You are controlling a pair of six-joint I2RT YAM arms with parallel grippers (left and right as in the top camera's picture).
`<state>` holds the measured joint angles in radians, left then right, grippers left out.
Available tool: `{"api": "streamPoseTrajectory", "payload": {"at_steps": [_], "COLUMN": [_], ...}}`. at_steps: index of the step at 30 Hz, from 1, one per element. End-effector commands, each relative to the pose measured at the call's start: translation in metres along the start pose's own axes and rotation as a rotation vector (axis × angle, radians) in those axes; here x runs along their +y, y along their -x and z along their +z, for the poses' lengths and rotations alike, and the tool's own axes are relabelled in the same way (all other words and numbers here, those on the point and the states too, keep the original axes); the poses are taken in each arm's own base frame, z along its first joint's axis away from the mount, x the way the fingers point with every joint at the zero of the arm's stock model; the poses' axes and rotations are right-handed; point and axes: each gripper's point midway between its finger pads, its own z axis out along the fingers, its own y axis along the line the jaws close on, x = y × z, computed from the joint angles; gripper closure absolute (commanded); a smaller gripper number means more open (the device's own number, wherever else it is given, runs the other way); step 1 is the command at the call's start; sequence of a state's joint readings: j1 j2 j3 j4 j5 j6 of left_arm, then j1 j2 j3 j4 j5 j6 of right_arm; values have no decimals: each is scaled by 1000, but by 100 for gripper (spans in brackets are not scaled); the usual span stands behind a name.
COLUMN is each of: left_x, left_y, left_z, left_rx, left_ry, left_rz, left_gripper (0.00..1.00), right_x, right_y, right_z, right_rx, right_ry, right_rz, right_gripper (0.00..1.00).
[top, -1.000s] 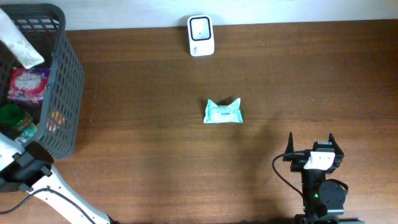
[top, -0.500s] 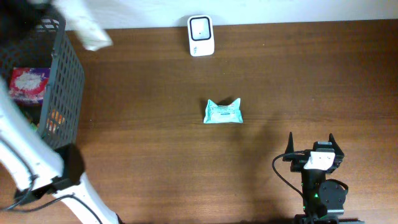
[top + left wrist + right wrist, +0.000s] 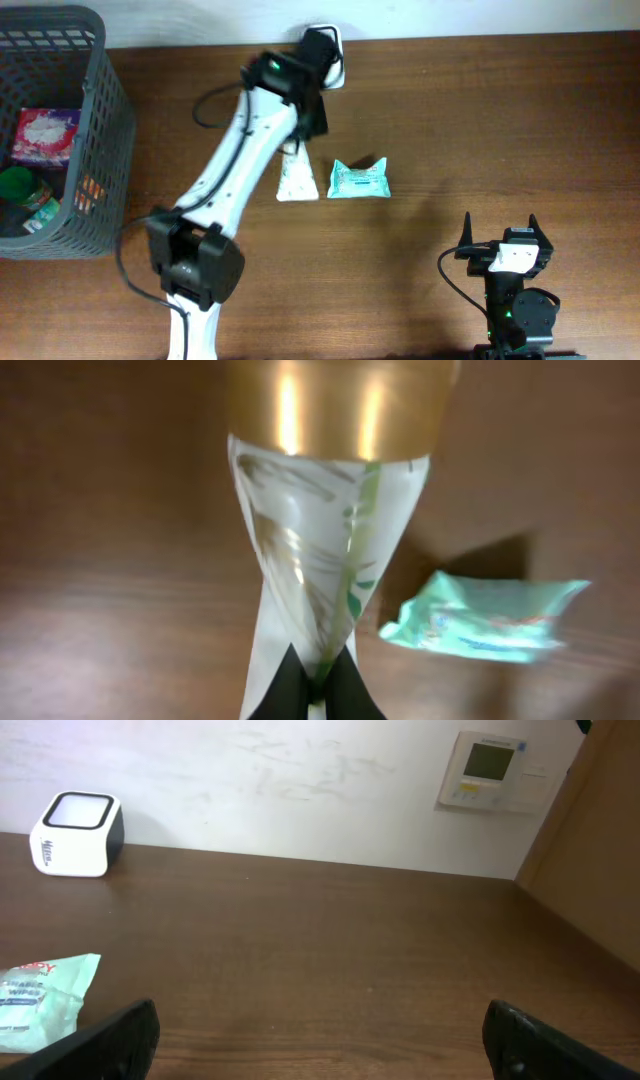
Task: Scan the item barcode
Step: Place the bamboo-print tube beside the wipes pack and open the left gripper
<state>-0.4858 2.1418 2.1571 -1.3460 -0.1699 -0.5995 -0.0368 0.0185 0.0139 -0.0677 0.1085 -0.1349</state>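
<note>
The step in hand is carrying the item to the reader. The left pincer (image 3: 316,678) is closed tight, its 2 black fingertips (image 3: 290,682) pinching the body of a white tube (image 3: 297,178). In the left wrist view the tube hangs past the fingers, with its gold cap (image 3: 340,405) at the near end, by the camera, and its flat crimped end toward the table (image 3: 500,130). I cannot tell whether the crimped end touches the wood.

In the overhead view the tube shows at the centre of the frame, just left of a teal wipes pack (image 3: 358,180) and apart from it. The scanner (image 3: 75,833) stands at the top centre of that view, against the back edge of the table and partly covered by the left arm. The grey basket (image 3: 100,130) with more goods fills the upper left corner.

The right pincer (image 3: 505,250) is parked at the lower right, its 2 fingers spread wide with nothing between them.

No barcode is visible on the tube in any view, so which face carries it cannot be told. Judging from this, the next move calls for lifting the tube toward the top of the frame. It should be held in front of the scanner's window, and the wrist turned until the printed code faces that window. The grip on the tube's body looks narrow, so a slow turn would be wise to keep the tube from swinging. The path should also pass clear of the wipes pack.
</note>
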Motion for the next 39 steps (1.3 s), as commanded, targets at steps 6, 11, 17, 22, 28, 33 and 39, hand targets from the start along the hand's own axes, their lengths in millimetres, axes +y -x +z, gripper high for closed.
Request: {"api": "streamPoseTrajectory", "payload": {"at_steps": [6,11,17,22,28,33,39], "left_x": [-47,-91,-126,-94,42,222,437], "left_y": [-57,-70,-27,57,144,167,91], "left_z": [114,113,62,-33,-184,-246,-177], "left_rx": [70,42,-36,-206,-509,-765,-492], "left_ry": [-210,-327,-498,-520,-521,-237,274], "left_rz": [2,6,23,71,-108,-325,-756], "left_gripper": [100,99,77,43,26,10,12], "right_x": [-3,-3,-3,-3,-3,-3,-3], "right_y": [-4,-4,-4,-4,-4,-4,-4], "right_z": [0,0,0,0,0,0,0], "right_rx": [9,9,9,9,9,9,9], "right_ry": [-19,-19,-19,-19,-19,-19,-19], "right_rz": [-4,-4,-4,-4,-4,-4,-4], "right_gripper": [1,1,1,1,1,1,1]}}
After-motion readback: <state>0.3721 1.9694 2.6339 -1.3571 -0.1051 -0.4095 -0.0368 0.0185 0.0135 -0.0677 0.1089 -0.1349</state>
